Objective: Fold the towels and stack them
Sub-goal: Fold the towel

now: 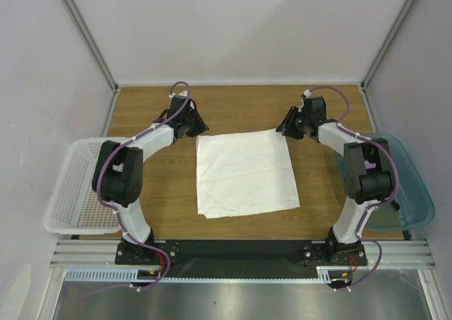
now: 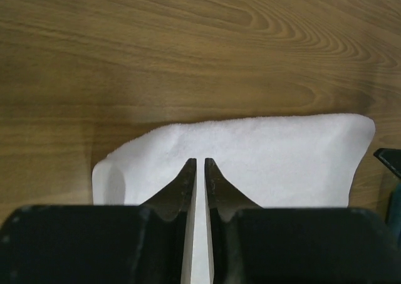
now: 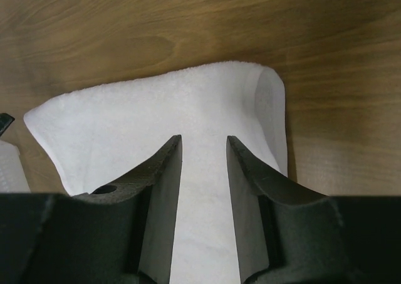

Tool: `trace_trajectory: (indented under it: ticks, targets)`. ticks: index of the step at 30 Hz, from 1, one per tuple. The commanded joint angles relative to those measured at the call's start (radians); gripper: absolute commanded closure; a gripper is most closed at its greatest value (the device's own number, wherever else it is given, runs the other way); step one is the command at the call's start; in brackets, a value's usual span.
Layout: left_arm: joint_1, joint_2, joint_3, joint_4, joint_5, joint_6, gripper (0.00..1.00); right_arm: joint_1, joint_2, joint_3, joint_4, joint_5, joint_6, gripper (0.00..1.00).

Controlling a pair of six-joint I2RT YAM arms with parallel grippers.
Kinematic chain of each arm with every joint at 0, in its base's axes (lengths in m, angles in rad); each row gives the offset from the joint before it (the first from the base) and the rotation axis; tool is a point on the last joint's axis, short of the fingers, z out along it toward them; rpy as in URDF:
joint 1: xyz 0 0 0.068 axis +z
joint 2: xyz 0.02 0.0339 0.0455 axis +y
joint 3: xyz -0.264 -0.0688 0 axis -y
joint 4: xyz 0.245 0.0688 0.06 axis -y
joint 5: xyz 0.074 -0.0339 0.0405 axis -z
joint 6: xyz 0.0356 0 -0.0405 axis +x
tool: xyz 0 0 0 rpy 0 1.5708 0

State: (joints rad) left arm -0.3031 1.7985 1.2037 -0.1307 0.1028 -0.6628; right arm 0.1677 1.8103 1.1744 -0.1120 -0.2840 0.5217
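The large white towel [image 1: 244,173] lies folded and flat in the middle of the wooden table. My left gripper [image 1: 200,129] is at its far left corner. In the left wrist view the jaws [image 2: 200,162] are closed to a thin slit with the white towel [image 2: 269,152] below them. My right gripper [image 1: 281,131] is at the far right corner. Its jaws [image 3: 203,138] are open and straddle the towel [image 3: 156,108], whose right edge curls up. The navy and purple towels do not show clearly.
A white perforated basket [image 1: 70,193] sits at the table's left edge beside the left arm. A translucent teal bin [image 1: 417,200] sits at the right edge behind the right arm. Bare wood runs along the far side of the table [image 1: 240,104].
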Motion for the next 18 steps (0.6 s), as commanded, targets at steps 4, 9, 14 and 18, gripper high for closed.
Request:
trace_trajectory:
  ticks: [4, 9, 14, 18]
  targets:
    - [0.053, 0.12, 0.057, 0.069, 0.035, -0.017, 0.89, -0.03, 0.116, 0.07, 0.103, -0.035, -0.022, 0.63]
    - [0.081, 0.162, 0.046, 0.094, 0.034, -0.008, 0.9, -0.056, 0.159, 0.071, 0.137, -0.006, -0.032, 0.67]
    - [0.082, 0.228, 0.075, 0.092, 0.021, -0.001, 0.91, -0.068, 0.19, 0.073, 0.138, -0.007, -0.031, 0.69]
    - [0.091, 0.28, 0.123, 0.074, 0.005, 0.018, 0.91, -0.068, 0.213, 0.068, 0.141, -0.003, -0.026, 0.69]
